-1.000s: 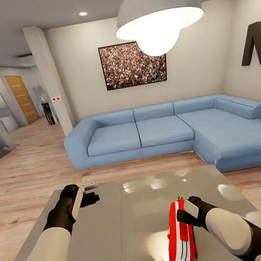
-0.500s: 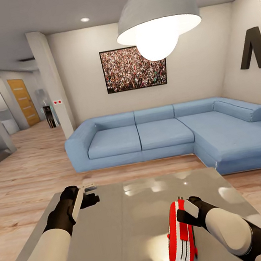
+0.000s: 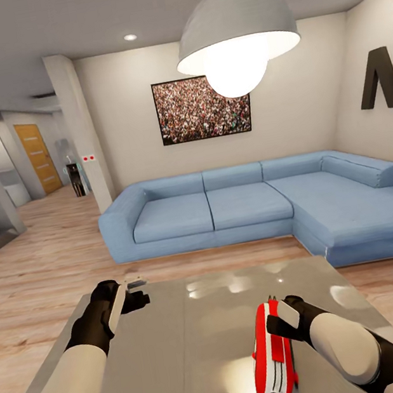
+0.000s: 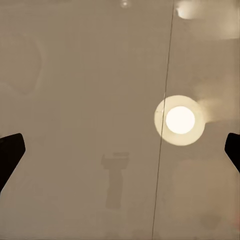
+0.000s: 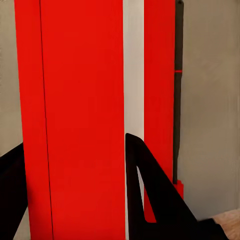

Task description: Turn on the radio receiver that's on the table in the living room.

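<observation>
Glossy grey counter (image 3: 188, 365) reflecting lamp (image 3: 233, 29) | blue sofa (image 3: 255, 202) sitting beyond | right end effector (image 3: 278, 324) gripping radio receiver (image 3: 271, 354) | left end effector (image 3: 136, 292) hanging released.

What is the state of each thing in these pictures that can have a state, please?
Radio receiver: held above the table by the right gripper.
Table: glossy top, reflecting the lamp.
Pendant lamp: lit.
Right gripper: fingers on either side of the red radio body, holding it.
Left gripper: open, empty, above the table.
Orange door: closed.
</observation>
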You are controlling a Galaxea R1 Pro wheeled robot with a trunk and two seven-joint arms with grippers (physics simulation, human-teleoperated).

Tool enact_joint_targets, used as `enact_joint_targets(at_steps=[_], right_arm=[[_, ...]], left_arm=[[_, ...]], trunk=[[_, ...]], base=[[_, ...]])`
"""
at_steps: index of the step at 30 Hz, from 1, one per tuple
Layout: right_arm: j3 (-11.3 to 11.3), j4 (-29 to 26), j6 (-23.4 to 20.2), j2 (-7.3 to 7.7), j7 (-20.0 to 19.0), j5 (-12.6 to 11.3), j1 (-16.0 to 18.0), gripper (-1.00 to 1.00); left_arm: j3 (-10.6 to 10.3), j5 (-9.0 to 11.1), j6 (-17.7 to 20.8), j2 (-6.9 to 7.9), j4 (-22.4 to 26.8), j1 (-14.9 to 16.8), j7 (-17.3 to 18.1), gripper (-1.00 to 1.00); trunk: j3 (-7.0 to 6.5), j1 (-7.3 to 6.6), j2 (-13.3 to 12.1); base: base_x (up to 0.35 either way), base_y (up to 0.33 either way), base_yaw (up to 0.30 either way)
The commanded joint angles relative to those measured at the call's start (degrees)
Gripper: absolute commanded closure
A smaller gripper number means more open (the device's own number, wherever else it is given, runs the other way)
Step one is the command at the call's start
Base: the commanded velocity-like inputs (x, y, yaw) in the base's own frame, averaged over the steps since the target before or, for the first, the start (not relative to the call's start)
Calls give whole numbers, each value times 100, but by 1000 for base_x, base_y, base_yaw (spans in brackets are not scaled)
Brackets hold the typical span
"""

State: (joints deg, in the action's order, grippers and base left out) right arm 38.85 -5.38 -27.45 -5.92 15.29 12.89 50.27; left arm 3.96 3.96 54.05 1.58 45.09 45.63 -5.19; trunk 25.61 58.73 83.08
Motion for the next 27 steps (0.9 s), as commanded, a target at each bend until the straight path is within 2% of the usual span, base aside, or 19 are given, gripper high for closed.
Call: enact_joint_targets(at_steps=[1,16,27], right_arm=[[-1,-3,2,2,0,0,1,100],[2,-102,3,18,-109,11,1,100],[6,-483,-24,21,-166,71,1,100]], left_arm=[[0,0,0,0,0,-1,0,-100],[0,0,0,-2,0,-2,0,-100],[0,0,0,-8,-2,-2,0,-100]], trunk=[[-1,0,0],[-4,0,0],[-4,0,0]], base=[[0,0,0],[0,0,0],[0,0,0]])
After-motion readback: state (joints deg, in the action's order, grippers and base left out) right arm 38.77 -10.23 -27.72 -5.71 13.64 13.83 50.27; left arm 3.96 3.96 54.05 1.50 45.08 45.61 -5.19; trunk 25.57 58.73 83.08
